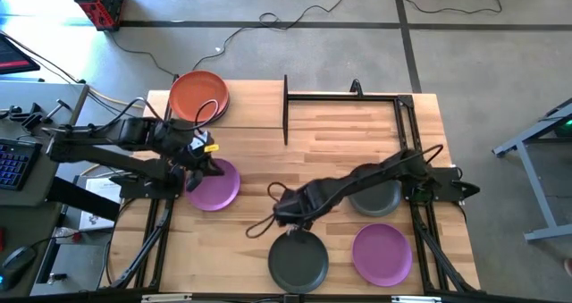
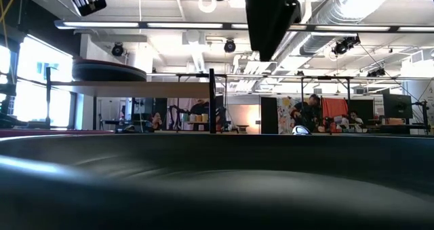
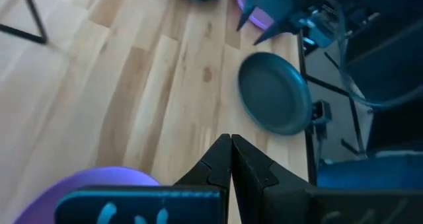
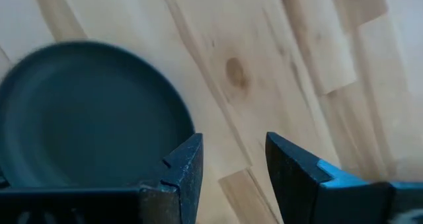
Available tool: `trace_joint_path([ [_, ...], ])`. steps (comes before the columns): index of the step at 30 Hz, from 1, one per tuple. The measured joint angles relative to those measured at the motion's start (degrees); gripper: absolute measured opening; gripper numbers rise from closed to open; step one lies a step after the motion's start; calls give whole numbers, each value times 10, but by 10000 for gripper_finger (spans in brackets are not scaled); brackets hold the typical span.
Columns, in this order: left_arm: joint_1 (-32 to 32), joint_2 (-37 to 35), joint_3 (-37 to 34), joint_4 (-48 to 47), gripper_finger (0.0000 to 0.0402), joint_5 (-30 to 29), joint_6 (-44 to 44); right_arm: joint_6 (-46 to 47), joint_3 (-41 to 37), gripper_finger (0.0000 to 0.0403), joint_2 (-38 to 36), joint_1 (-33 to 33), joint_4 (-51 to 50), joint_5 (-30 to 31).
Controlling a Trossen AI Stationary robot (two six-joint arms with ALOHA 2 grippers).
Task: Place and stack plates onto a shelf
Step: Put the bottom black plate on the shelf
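Lying on the desk (image 1: 340, 151) are a dark grey plate (image 1: 298, 259) at the near edge, two purple plates (image 1: 382, 253) and an orange plate (image 1: 198, 95) on the shelf (image 1: 234, 115). The right gripper (image 1: 284, 215) is held above the grey plate, fingers (image 4: 301, 174) apart. The left gripper (image 1: 211, 166) is held over the left purple plate (image 1: 214, 187), fingers together.

A robotics lab, probably inside an open-plan industrial hall: exposed silver ceiling ducts (image 2: 352, 13), long strip lights (image 2: 156, 25), desks with dark monitors (image 2: 397, 108), loose cables across grey concrete floor (image 1: 357, 4).
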Motion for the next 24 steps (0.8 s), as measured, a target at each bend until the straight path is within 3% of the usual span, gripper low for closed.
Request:
trace_joint_path([
  [10, -37, 0, 0, 0, 1, -18, -16, 75, 0, 142, 63, 25, 0, -10],
  [24, -40, 0, 0, -1, 1, -24, -15, 142, 0, 142, 72, 28, 18, -9],
])
